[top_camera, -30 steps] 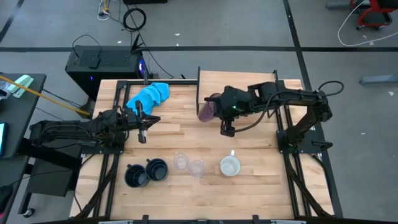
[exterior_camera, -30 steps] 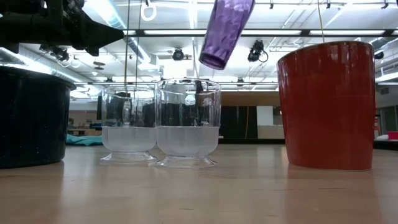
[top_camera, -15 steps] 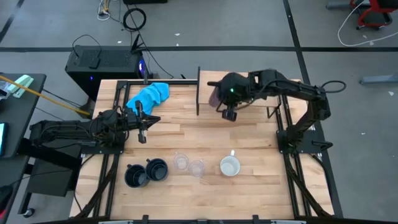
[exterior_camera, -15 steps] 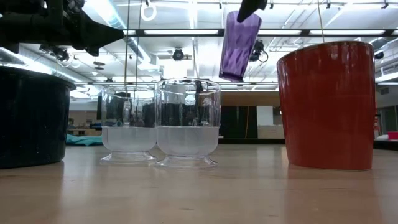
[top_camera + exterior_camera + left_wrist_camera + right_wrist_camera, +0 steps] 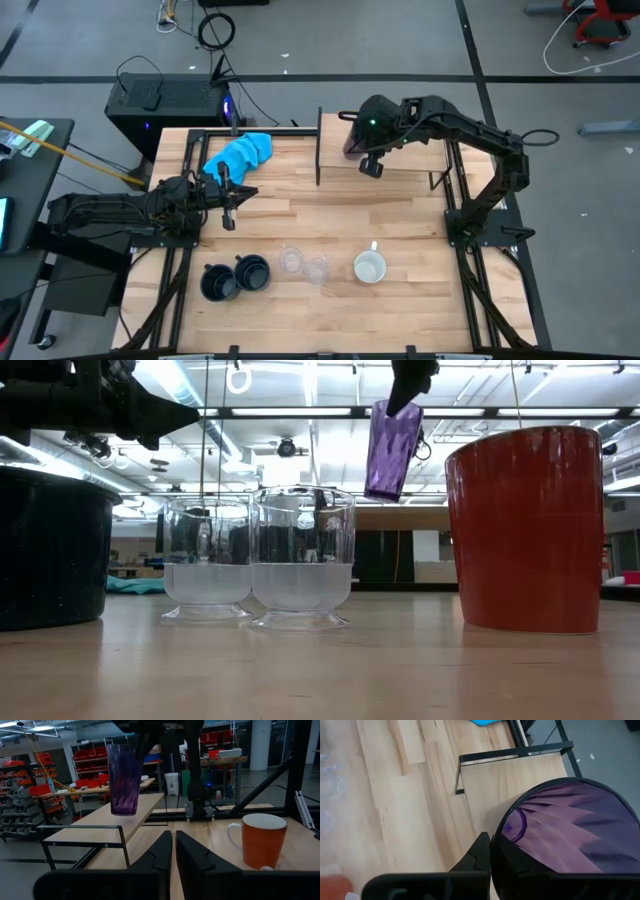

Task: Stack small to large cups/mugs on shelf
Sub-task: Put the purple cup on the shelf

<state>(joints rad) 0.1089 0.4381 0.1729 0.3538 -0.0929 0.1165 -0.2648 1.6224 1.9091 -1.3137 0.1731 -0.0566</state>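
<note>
Striped tabletop [image 5: 300,215]: right gripper [image 5: 352,140] extended over shelf [image 5: 400,155], clamping purple tumbler [image 5: 392,450] upright by rim; left gripper [image 5: 228,196] parked in midair, fingers nearly together.

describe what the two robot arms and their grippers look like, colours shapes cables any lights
Both arms are dark, nearly black, built of slim jointed segments. The right gripper sits under a bulky rounded wrist housing showing a small green light, with a black cable looping along the arm. The left gripper has two flat, tapering matte-black fingers.
</note>
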